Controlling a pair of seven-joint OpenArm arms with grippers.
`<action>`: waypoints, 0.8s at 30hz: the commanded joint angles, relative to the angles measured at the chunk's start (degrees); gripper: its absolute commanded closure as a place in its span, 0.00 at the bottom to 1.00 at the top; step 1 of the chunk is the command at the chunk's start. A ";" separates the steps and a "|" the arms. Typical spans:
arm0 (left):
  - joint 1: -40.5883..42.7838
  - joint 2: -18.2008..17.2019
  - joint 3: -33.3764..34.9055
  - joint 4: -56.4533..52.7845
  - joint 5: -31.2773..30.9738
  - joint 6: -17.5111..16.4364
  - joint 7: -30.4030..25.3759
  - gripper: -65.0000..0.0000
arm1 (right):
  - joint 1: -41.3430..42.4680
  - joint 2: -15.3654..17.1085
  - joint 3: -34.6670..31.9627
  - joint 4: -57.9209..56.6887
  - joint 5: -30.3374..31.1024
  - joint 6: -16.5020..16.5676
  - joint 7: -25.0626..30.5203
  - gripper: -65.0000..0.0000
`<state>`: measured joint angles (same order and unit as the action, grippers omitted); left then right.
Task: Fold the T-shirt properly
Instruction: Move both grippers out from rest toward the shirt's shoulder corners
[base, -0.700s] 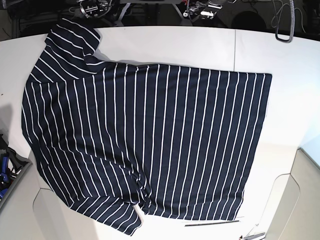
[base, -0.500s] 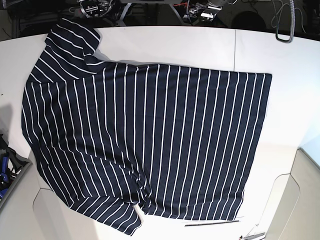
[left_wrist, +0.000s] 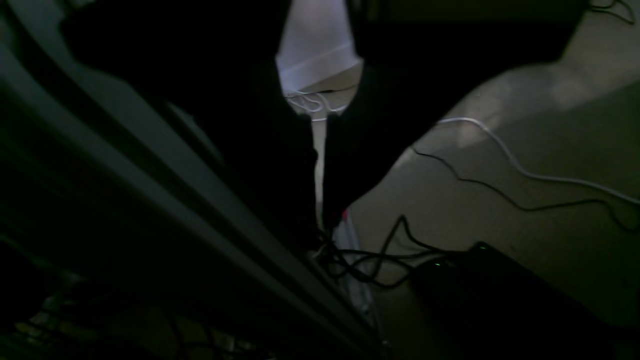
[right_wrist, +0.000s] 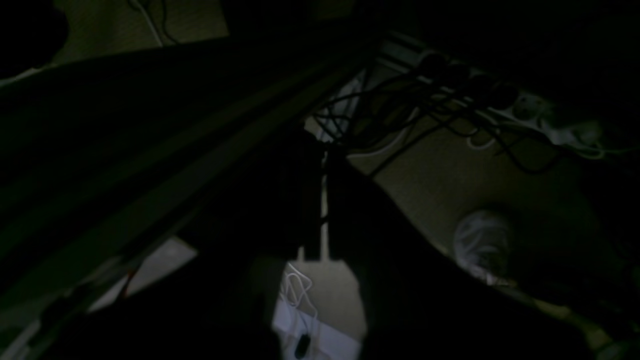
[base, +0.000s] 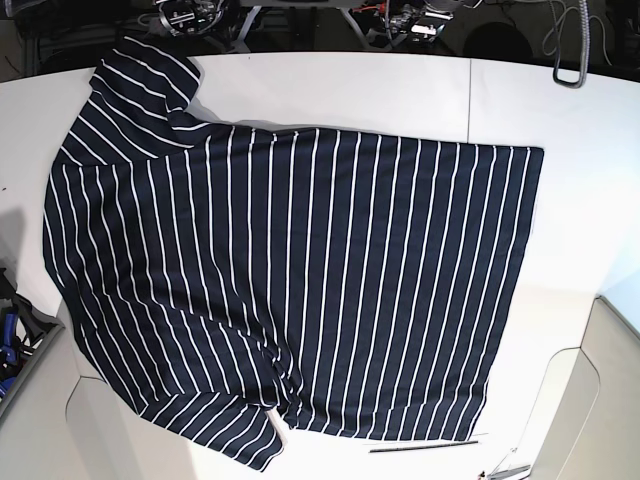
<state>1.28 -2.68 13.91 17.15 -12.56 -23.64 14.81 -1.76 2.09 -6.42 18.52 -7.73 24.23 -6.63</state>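
The T-shirt, dark navy with thin white stripes, lies spread flat on the white table, with one sleeve at the back left and one at the front. Both arms are drawn back beyond the table's far edge, and only bits of them show in the base view: the left arm and the right arm. In the left wrist view my left gripper hangs over the floor, its dark fingers closed to a thin slit and empty. In the right wrist view my right gripper looks the same. The shirt shows in neither wrist view.
A thin dark rod lies by the shirt's front hem. A grey tray with blue items stands at the left edge. A black cable loop hangs at the back right. Cables and a power strip lie on the floor.
The bit of the left arm behind the table's far edge has shifted slightly to the right. The shirt has not moved.
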 joint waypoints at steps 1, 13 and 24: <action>0.00 -0.24 0.09 0.28 -0.52 -0.87 0.39 0.94 | -0.02 0.28 -0.09 0.39 0.22 0.63 0.44 0.98; 2.32 -2.58 0.09 1.88 -0.50 -2.14 0.42 0.94 | -0.70 2.38 -0.09 0.70 0.22 0.61 0.44 0.98; 8.90 -7.30 -0.07 12.46 -5.92 -9.68 0.46 0.94 | -10.27 5.68 -0.09 12.13 0.22 1.95 0.44 0.98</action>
<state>9.96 -9.69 13.91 29.32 -18.13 -32.45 15.22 -11.92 7.27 -6.50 30.35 -7.86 25.74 -6.72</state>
